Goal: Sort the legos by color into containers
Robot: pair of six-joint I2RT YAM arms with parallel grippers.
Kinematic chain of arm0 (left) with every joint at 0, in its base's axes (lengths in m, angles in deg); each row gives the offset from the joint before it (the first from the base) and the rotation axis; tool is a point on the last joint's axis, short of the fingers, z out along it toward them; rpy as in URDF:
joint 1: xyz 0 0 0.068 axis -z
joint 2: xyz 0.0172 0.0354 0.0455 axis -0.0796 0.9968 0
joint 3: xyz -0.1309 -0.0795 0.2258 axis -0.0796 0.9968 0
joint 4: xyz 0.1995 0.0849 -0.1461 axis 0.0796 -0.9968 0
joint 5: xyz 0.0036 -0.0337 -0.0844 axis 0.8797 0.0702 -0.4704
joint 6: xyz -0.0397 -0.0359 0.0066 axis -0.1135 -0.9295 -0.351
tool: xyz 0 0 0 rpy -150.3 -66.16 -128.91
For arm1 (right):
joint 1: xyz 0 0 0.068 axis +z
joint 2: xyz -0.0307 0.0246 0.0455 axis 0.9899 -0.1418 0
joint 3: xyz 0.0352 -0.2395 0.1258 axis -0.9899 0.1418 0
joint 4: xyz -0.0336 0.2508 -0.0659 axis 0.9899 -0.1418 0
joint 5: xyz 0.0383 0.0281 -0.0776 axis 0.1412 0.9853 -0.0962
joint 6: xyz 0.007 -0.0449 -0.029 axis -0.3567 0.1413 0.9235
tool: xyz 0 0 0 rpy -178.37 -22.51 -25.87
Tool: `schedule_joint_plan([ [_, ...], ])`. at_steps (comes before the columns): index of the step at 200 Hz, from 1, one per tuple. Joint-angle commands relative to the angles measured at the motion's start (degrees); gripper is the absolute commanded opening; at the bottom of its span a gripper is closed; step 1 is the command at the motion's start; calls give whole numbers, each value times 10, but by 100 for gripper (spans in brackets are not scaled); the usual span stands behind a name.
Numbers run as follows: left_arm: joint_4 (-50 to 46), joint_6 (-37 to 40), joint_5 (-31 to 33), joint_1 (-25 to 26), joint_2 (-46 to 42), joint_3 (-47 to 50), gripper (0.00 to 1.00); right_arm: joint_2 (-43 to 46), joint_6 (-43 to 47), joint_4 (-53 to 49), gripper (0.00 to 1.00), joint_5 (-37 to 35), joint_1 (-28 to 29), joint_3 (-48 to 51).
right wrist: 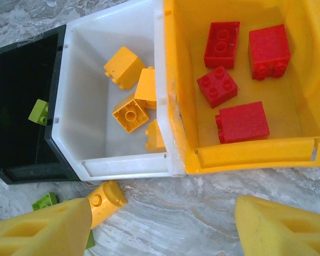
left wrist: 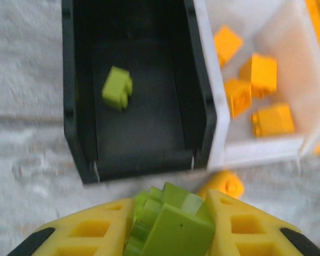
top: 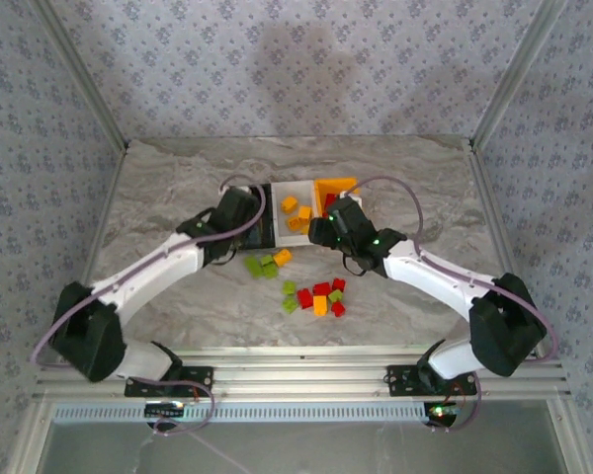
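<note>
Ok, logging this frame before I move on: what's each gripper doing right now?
Left gripper: closed on a lime green lego.
Right gripper: open, holding nothing.

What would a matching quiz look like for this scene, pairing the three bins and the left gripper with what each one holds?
Column one:
1. black bin
2. white bin
3. orange-yellow bin
4. left gripper

Column two:
A. red bricks
B. shut on the gripped green brick
C. one loose green brick
D. orange-yellow bricks

Pairs: 1-C, 2-D, 3-A, 4-B.
</note>
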Motion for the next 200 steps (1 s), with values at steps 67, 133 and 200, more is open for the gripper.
schedule_joint_plan([
  [67, -43, 23, -36, -76, 214, -172, 37, 50, 9, -27, 74, 19, 10, 38],
  [133, -18, 6, -75, -49, 98, -125, 89, 58, 5, -39, 76, 33, 37, 81],
  [200, -2, -33, -84, 34, -121, 91, 99, -40, 84, -26, 76, 70, 113, 23],
])
